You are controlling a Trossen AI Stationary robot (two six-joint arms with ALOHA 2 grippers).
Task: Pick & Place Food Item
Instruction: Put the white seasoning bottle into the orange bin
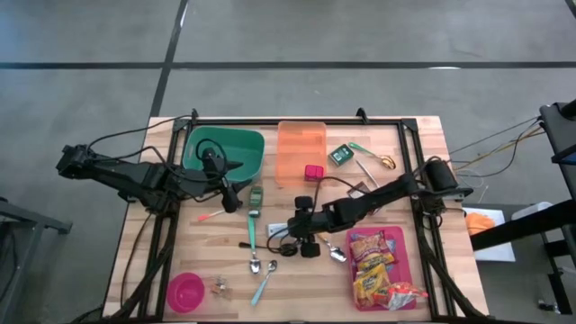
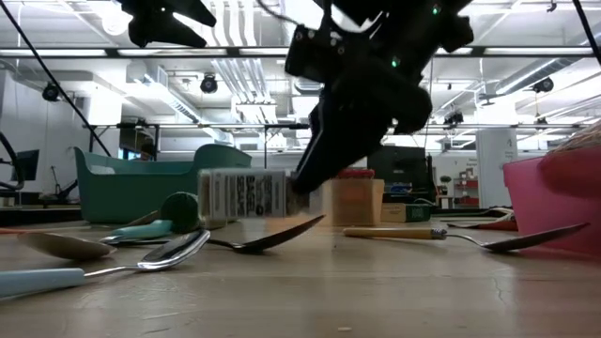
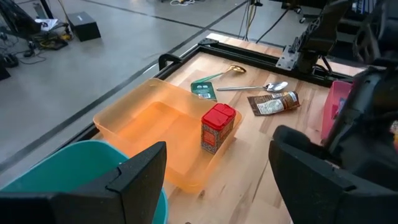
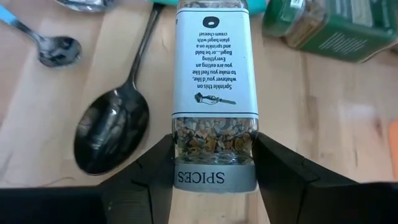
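- Right wrist view shows my right gripper (image 4: 214,163) clamped on a clear glass spice jar (image 4: 216,93) with a white label, held above the tabletop (image 1: 423,180) near a dark spoon (image 4: 112,130).
- I judge the smooth glass could roll or slip if lifted off-centre.
- Right arm reaches low; left gripper (image 3: 217,180) hovers near the teal bin (image 1: 225,153), jaws released.
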